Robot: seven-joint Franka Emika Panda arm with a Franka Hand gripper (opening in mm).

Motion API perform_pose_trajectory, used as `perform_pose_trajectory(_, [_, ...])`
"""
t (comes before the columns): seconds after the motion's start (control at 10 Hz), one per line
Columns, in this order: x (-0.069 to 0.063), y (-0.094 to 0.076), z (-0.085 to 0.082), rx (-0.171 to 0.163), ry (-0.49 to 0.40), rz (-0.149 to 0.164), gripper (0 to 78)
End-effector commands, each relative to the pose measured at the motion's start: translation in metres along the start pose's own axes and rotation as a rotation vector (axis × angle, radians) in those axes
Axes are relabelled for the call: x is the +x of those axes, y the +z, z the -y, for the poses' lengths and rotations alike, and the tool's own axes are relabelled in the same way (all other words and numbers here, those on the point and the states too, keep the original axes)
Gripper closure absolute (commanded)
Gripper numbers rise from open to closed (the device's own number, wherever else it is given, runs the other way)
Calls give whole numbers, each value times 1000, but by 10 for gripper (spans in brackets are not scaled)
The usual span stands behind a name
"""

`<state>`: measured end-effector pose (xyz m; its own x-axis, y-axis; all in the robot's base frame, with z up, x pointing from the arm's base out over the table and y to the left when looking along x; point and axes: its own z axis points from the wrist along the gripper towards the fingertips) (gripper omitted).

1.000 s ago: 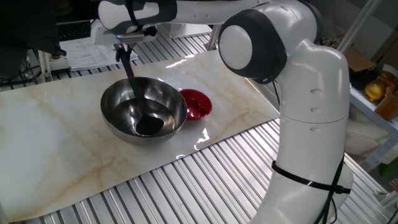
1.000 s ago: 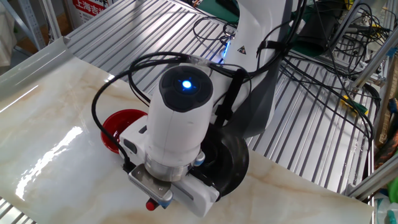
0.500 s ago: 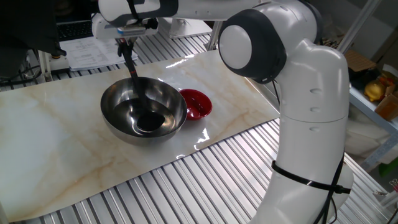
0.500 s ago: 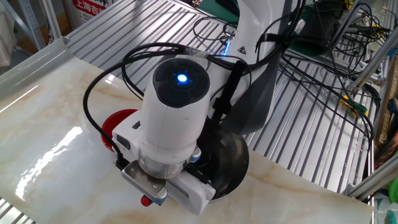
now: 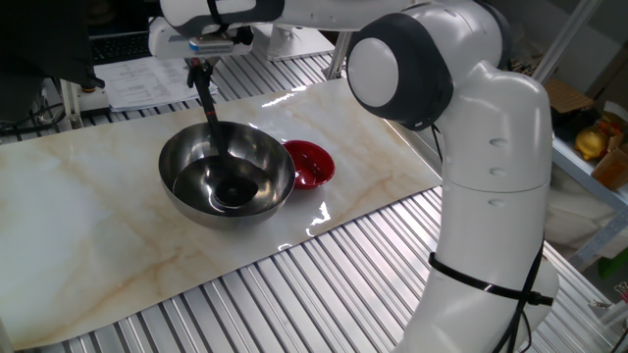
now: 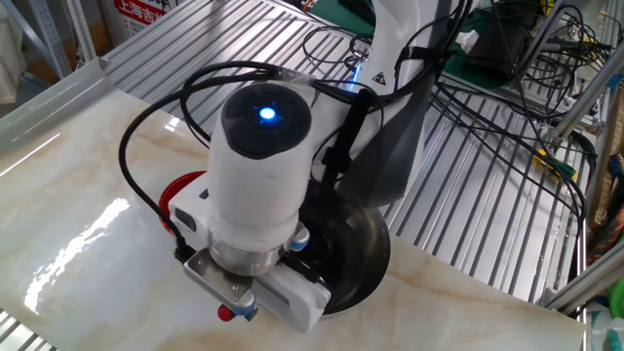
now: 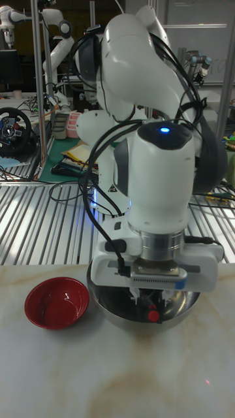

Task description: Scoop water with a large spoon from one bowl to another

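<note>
On the marble-patterned table (image 5: 88, 216), centre: one large stainless-steel bowl (image 5: 191, 157), round and shiny, the widest vessel present. Inside it, the scoop of a long black ladle (image 5: 232, 189), sitting low near the bowl's bottom; its thin handle rises at a slant to the upper left, over the far rim. At the handle's top: the end effector (image 5: 200, 61), closed on the ladle's handle, with a small red mark showing just below the fingers in the tall fixed view. Water in the steel bowl: only glints on the metal show, so its level cannot be judged from here. Just beside the steel bowl, on the side nearer the robot's base in one fixed view: one small glossy red bowl (image 5: 312, 162), shallow, upright, seemingly touching the larger rim or very nearly so. In the other fixed view the white wrist with a blue light (image 6: 265, 114) covers most of both bowls; only an arc of red and a section of steel rim show. Surrounding the marble slab: ribbed metal decking (image 5: 324, 284).
</note>
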<state>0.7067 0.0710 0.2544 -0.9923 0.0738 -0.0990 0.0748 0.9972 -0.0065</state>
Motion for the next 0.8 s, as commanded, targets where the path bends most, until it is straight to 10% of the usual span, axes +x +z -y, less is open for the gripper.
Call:
perform_pose_trajectory(0.1, [-7, -17, 10, -32, -1, -5, 765])
perform_pose_trajectory(0.8, [-5, -32, 18, -34, 10, -12, 765])
